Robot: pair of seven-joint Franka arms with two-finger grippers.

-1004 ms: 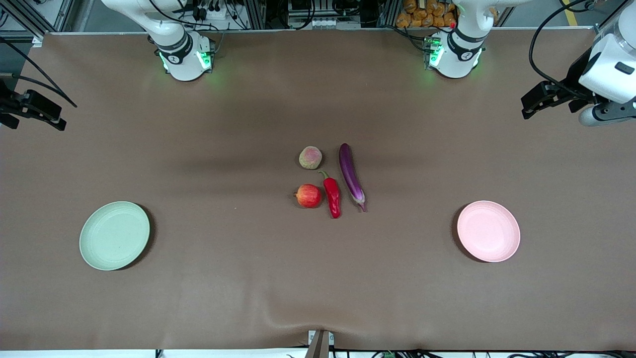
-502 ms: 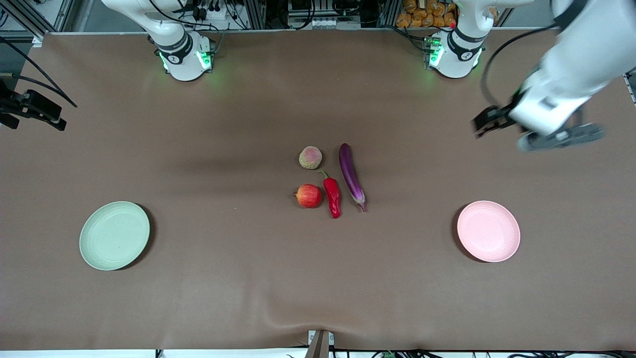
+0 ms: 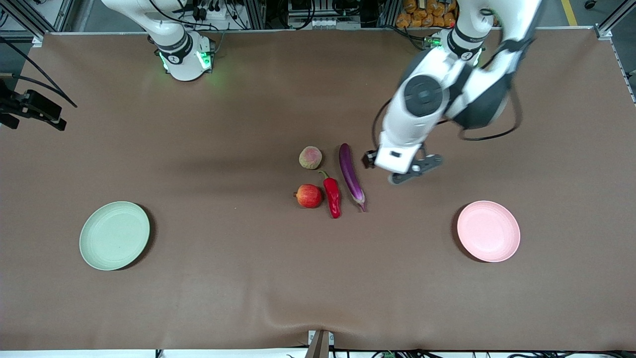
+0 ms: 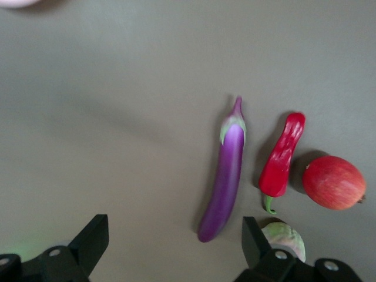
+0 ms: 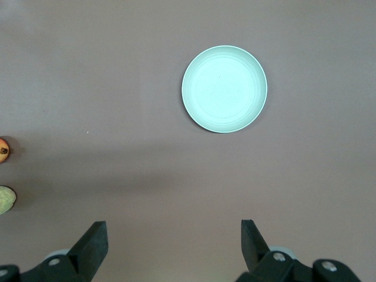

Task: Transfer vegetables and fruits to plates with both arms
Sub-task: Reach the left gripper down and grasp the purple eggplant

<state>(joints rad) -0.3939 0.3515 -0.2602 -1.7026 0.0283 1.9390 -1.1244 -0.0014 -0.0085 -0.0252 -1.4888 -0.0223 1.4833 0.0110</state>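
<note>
Left gripper (image 4: 170, 249), fingers spread wide and holding nothing, hangs over bare brown table (image 3: 248, 298) just beside the eggplant (image 3: 351, 176), toward the left arm's end. The likely step is reaching for that eggplant. To do it well, the gripper probably needs to shift over the eggplant's thick middle, turn so the fingers straddle the narrow width, then descend straight; the glossy skin may slip if pinched near a tapered end.

The eggplant lies flat at the table's centre. Its long axis runs mostly from the robots toward the front camera, slightly slanted, with the stem cap at the end nearer that camera. Just beside it, apart, lies the red chili pepper (image 3: 332, 195), roughly parallel, green stem at its end farther from the camera. The red apple (image 3: 309, 195) sits just beside the chili, and the pale green blushed fruit (image 3: 310, 157) farther from the camera.

The pink plate (image 3: 488, 231) lies toward the left arm's end.

Right gripper (image 5: 170, 249), also wide open and empty, waits high over the table with the green plate (image 5: 224, 88) in its view.
</note>
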